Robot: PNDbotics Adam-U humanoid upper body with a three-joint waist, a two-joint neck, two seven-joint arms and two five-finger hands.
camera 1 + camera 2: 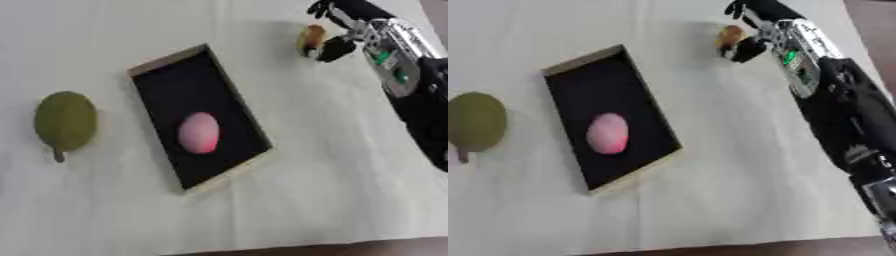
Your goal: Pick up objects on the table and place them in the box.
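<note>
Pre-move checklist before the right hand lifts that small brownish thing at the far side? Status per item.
1. Right hand at the small brownish object: ok, thumb and fingers sit on either side of it.
2. Grasp closed on it: not yet, the hand is still mostly open.
3. Box open with room: ok, only a pink egg-shaped object lies inside.
4. Path from object to box: ok, only bare table lies between.
5. Green pear-shaped object out of the way: ok, it lies left of the box.
6. Left hand: cannot tell, not in view.

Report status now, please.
Right hand closing around small brown-yellow object. Pink egg-shaped object inside black box. Green pear-shaped object remains outside. Nothing blocking.
</note>
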